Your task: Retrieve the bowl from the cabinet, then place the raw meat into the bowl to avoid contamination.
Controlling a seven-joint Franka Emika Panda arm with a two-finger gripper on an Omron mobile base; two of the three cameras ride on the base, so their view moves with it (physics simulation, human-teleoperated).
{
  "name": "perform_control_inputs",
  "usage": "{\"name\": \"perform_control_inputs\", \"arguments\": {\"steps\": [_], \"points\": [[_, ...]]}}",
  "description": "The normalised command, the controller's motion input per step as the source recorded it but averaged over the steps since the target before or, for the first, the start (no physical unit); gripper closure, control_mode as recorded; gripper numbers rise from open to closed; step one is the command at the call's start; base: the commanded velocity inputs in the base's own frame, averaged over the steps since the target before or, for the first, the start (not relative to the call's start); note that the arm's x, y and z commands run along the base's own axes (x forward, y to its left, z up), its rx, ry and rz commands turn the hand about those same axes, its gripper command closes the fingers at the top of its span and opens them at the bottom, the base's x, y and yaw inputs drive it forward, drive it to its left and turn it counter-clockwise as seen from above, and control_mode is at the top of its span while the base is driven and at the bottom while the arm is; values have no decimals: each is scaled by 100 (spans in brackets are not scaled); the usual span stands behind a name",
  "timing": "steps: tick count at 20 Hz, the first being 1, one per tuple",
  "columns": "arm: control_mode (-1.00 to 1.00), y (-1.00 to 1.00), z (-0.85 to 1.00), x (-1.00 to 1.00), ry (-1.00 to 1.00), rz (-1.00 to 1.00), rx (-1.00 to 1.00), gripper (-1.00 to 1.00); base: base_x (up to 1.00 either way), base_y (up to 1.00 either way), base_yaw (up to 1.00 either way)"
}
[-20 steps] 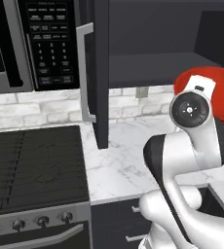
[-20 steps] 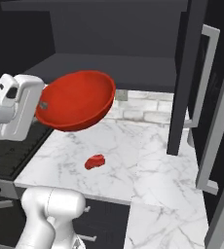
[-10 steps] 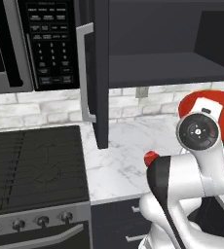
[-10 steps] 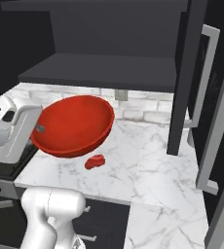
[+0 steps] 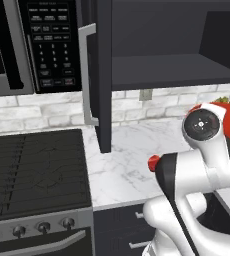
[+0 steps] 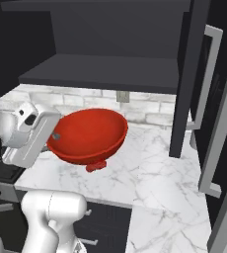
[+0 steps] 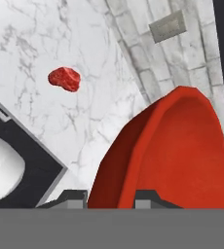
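While the gripper [image 7: 111, 195] pinches the rim of the bowl [image 6: 87, 136] low over the marble counter [image 6: 150, 173], beside the raw meat [image 7: 65, 79], set it flat, clear of the lump, before releasing its 2 fingers.

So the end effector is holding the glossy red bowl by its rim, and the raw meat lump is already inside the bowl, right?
Not quite. The end effector does grip the glossy red bowl by its rim, but the hand view shows the small red meat lump lying on the white marble counter, outside the bowl.
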Motion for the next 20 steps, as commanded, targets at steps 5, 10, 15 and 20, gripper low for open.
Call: {"name": "perform_control_inputs", "arguments": {"steps": [5,10,15,20], "points": [[-100,-31,-44,36,-1,1,0,100,0,0,0],[-100,-20,-62,32,-1,3,-1,100,0,0,0],[-100,-17,-61,33,-3,3,-3,100,0,0,0],[-100,-41,-57,43,0,2,0,100,0,0,0]]}}
